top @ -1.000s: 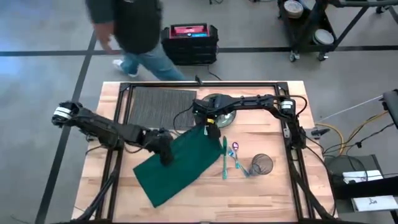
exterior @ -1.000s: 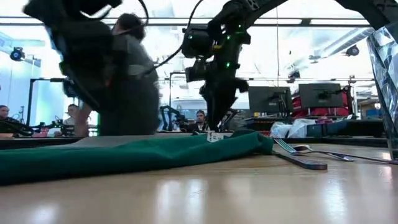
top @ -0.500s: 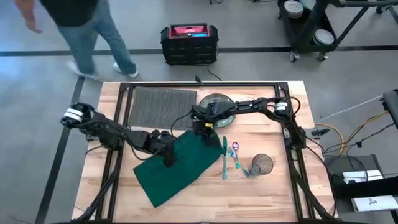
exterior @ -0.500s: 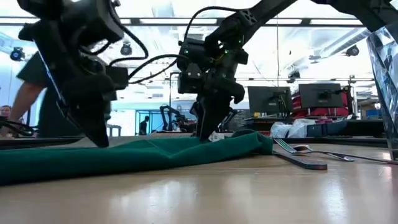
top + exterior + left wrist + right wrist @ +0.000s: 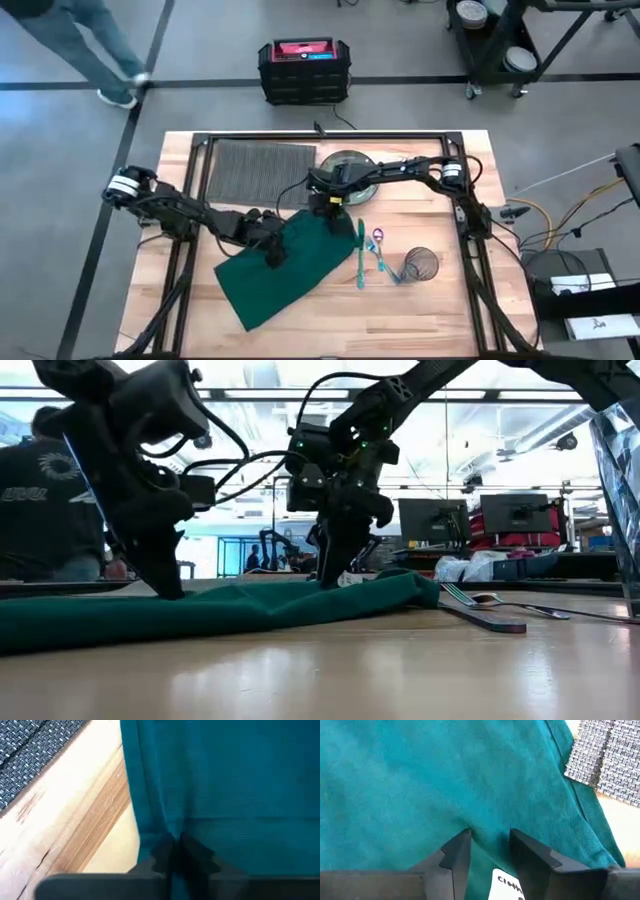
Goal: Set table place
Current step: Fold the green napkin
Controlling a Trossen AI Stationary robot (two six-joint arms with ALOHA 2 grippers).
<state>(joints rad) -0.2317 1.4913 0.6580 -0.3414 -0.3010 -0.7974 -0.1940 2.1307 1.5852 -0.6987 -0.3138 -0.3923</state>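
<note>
The dark grey ribbed rectangular placemat (image 5: pixel 260 171) lies flat at the far left part of the light-wood butcher-block counter (image 5: pixel 420 310), with a round grey plate (image 5: pixel 349 166) just beside its right edge. Nearer me, the dark green cloth napkin (image 5: pixel 280 268) sprawls crooked, its far corner close to the placemat. My left fingers (image 5: pixel 173 854) are pressed together, pinching a fold at the napkin's left edge. My right fingers (image 5: pixel 490 851) stand slightly spread over the napkin's far corner by its white label (image 5: pixel 508 884), cloth bunched between them; I cannot tell whether they grip it yet. To the right lie a green-handled fork (image 5: pixel 360 252), a spoon (image 5: pixel 379 250) and a clear patterned cup (image 5: pixel 422 264). I judge this the napkin step: both corners need a firm hold, then a lift together to straighten the cloth and lay it by the placemat.
</note>
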